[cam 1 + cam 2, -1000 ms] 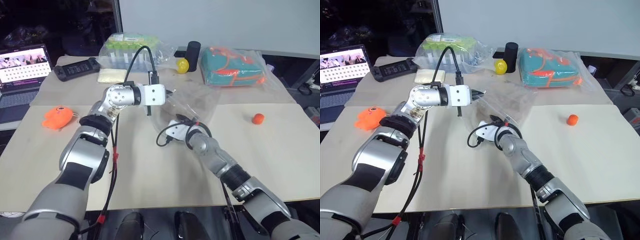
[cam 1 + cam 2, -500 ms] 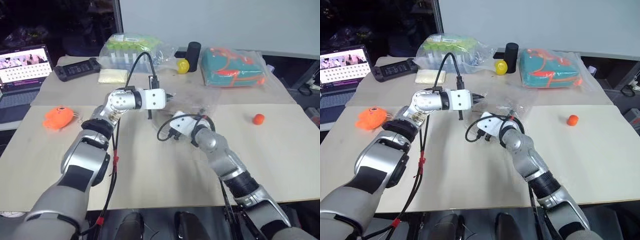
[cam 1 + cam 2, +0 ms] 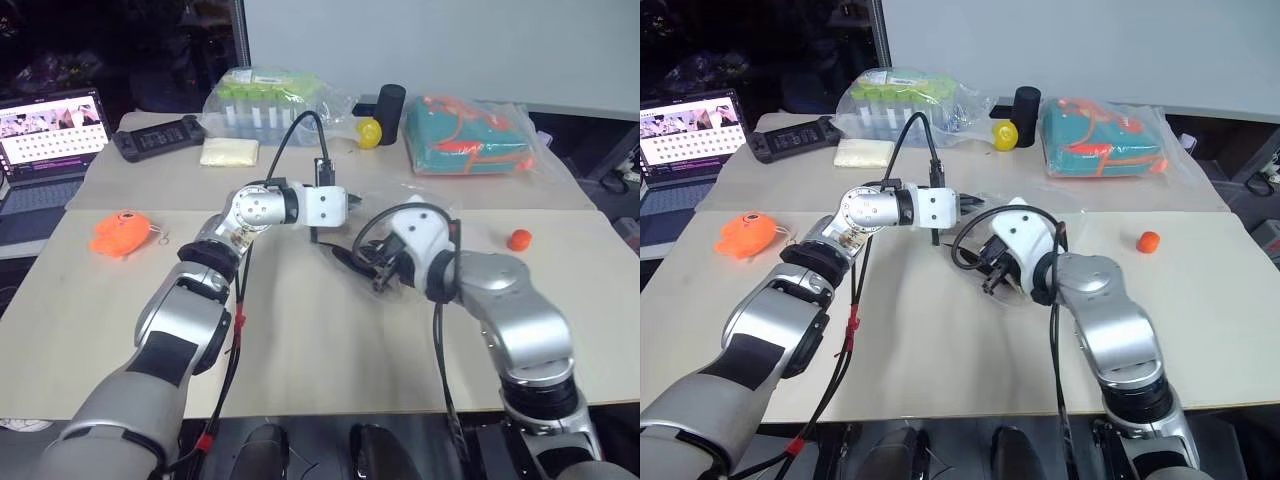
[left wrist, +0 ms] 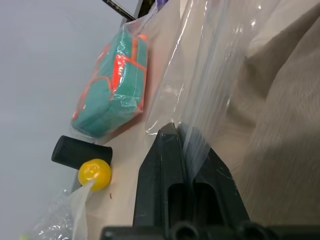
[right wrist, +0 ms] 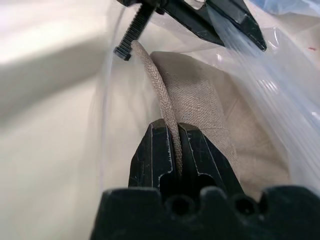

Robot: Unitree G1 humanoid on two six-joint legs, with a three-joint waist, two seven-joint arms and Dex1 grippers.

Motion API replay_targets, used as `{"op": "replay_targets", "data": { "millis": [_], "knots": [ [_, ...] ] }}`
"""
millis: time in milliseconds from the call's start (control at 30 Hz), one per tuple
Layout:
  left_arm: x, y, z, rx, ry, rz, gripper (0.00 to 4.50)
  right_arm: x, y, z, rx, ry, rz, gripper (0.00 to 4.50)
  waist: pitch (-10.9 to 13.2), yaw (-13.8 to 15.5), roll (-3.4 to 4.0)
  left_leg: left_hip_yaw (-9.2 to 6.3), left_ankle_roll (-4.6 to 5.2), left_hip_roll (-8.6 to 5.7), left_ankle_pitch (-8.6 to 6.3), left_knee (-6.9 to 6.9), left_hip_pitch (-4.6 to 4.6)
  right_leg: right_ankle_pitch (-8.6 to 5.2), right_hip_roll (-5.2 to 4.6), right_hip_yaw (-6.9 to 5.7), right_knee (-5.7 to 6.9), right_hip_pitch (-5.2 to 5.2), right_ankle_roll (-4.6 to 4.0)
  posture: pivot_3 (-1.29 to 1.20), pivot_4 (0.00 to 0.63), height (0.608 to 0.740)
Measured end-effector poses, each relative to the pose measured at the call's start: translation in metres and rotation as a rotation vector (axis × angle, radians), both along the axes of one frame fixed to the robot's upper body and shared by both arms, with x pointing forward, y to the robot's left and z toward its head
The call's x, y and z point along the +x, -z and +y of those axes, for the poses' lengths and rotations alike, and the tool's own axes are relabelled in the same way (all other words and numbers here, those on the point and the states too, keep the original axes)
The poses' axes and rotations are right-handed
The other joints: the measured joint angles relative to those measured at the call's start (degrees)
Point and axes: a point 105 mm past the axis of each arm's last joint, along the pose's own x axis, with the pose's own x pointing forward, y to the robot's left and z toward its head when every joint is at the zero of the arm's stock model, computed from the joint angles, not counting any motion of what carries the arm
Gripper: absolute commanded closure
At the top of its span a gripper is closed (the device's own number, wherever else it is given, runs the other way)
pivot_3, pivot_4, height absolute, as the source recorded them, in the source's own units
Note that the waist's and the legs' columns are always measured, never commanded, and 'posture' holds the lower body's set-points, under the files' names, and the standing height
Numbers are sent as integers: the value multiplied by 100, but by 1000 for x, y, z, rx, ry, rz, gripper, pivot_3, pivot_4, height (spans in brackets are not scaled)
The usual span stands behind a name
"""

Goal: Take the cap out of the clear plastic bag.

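Left arm: reaches forward over the middle of the table, forearm angled toward the right, gripper roughly level.
Left gripper (image 4: 186,150): fingers pressed together, pinching an edge of the clear plastic bag (image 4: 210,65); film rises straight out of the closed tips.
Right arm: elbow bent, forearm folded back toward the centre, wrist curled so the gripper points to the left.
Right gripper (image 5: 172,145): fingers closed on a corded edge of the cap (image 5: 200,100), the edge held in the slit between the tips.
Cap: beige woven fabric, mid-table between the two grippers, body lying inside the bag film, pinched edge at the bag mouth.
Table (image 3: 330,370): pale beige top, two panels with a seam across.
Left side: open laptop (image 3: 48,130) at the edge, black controller (image 3: 160,138) behind, orange toy (image 3: 122,232) nearer.
Back row: pale yellow block (image 3: 229,151), bag of green-topped tubes (image 3: 262,98), yellow ball (image 3: 368,131), black cylinder (image 3: 390,100), bagged teal-and-orange item (image 3: 468,134).
Right side: small orange-red cap (image 3: 518,239), alone.
Room: dark at left rear, white wall behind.
Right wrist view extra: weave of the cap and the left gripper's tips clamped on film just beyond it.
Left wrist view extra: ball, cylinder and teal item seen past the film.
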Motion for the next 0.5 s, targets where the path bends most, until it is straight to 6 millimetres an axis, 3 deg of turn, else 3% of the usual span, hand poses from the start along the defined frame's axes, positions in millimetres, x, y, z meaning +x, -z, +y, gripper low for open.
{"op": "replay_targets", "data": {
  "millis": [167,333,500],
  "knots": [
    [0,8,5,18,-2,38,4500,-23,-1,-2,-140,-119,-24,4462,0,-3,0,1,2,1,-1,1,2,0,0,1,0,1,0,0,150,740],
    [8,7,14,-76,-67,259,4500,-5,20,3,-206,-81,-74,4462,0,-40,-1,7,1,1,0,18,10,-1,1,8,-3,0,1,0,150,740],
    [6,-2,30,32,-66,183,4500,-10,11,20,-29,-132,-31,4462,0,-109,0,0,1,5,0,18,14,0,8,15,8,1,-1,0,150,740]
  ]
}}
